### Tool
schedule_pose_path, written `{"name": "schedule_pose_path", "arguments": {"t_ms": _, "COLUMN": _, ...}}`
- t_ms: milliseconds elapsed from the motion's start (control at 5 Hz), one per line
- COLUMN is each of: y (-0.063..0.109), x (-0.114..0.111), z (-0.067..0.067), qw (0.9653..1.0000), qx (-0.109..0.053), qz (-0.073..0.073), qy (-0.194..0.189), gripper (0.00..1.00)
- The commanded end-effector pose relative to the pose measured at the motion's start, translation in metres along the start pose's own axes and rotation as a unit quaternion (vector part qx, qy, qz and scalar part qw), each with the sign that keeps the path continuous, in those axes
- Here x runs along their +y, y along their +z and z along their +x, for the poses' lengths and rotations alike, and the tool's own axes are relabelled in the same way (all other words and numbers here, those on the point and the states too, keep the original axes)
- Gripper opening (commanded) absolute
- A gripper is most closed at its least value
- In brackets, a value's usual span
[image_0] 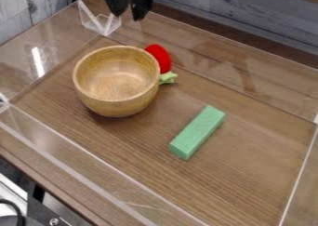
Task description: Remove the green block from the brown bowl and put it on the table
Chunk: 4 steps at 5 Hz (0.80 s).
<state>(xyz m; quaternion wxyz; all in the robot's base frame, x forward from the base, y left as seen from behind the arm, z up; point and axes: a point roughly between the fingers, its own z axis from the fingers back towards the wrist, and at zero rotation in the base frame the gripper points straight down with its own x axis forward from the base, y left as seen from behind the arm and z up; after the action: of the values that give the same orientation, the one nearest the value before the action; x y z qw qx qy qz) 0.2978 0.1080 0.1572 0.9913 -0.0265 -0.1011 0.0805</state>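
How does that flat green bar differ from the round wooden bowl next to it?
The flat light-green rectangular bar is long, low and solid; the round light-brown wooden bowl is hollow, taller and empty. The bar is clearly smaller than the bowl. Both rest apart on the wood-grain tabletop.

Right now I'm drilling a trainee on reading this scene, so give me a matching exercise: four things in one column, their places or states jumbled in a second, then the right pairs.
Things:
1. green block
2. brown bowl
3. red toy
4. gripper

Places or states:
A. tucked against the bowl's far right side
B. lying flat on the table, right of the bowl
C. up at the top edge of the picture, above everything
D. standing upright, nothing inside

Pairs: 1-B, 2-D, 3-A, 4-C
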Motion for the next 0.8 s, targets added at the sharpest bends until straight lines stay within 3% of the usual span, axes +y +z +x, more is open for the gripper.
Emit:
{"name": "schedule_pose_path", "arguments": {"t_ms": 0, "y": 0.005, "x": 0.001, "z": 0.006, "qw": 0.9998, "qx": -0.016, "qz": 0.003, "qy": -0.011, "gripper": 1.0}}
{"name": "schedule_pose_path", "arguments": {"t_ms": 400, "y": -0.011, "x": -0.045, "z": -0.005, "qw": 0.9984, "qx": 0.002, "qz": -0.023, "qy": -0.051, "gripper": 1.0}}
{"name": "schedule_pose_path", "arguments": {"t_ms": 600, "y": -0.016, "x": -0.02, "z": 0.009, "qw": 0.9994, "qx": -0.013, "qz": -0.016, "qy": -0.026, "gripper": 1.0}}
